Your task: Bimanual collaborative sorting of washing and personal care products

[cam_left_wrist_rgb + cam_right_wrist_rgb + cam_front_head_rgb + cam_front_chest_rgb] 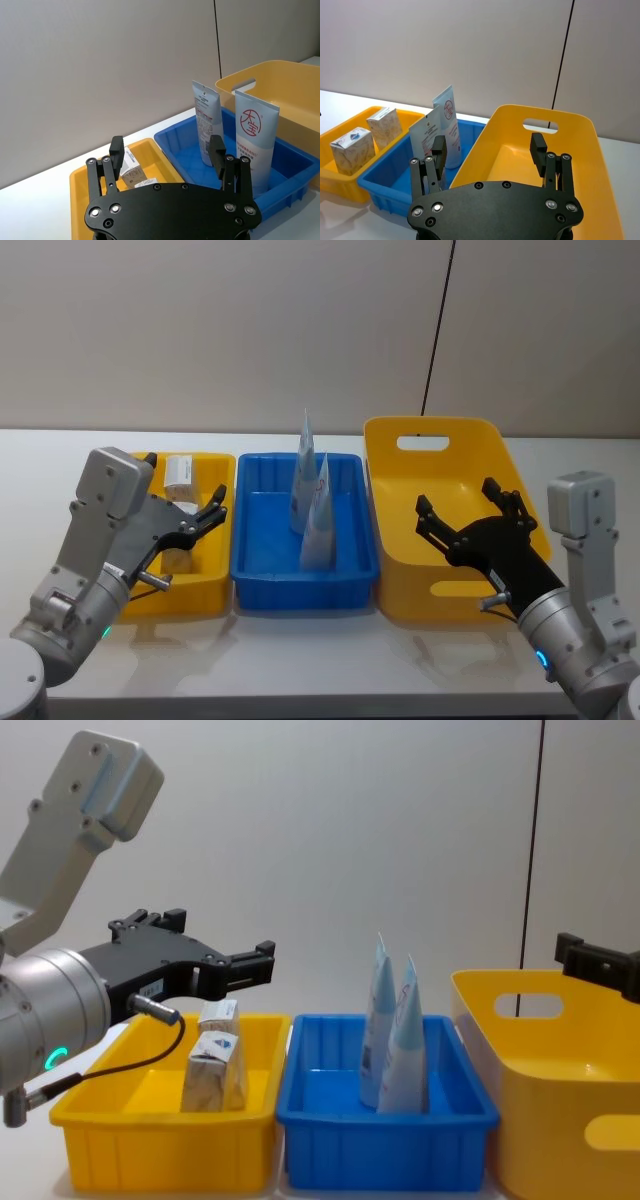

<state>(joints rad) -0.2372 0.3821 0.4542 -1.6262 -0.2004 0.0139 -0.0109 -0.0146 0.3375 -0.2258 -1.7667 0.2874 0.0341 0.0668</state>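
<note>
Head view has the left gripper [212, 505] hanging above the yellow tray [190, 596], its fingers spread apart and nothing between them. Two small leaf-print cartons stand in that tray. The far carton [180, 472] is just beyond the fingertips, while the near carton [178, 558] sits beneath the gripper, partly hidden by it. Chest view shows both cartons upright below the black fingers, clear of them.

To the right of this gripper, in the blue tray [305, 597], two pale-blue squeeze tubes stand on their caps with the flat crimped ends up. The rear tube [305, 472] and the front tube [318, 518] are close together, and the front one carries a red round mark.

The right gripper [460, 505] is held over the large yellow basket [400, 570], its fingers wide apart and gripping nothing. The basket's hand-hole lies past its fingertips. The tubes are off to this gripper's left, and the cartons are farther left again, well apart from it. All three containers sit side by side on the white table [300, 660].
</note>
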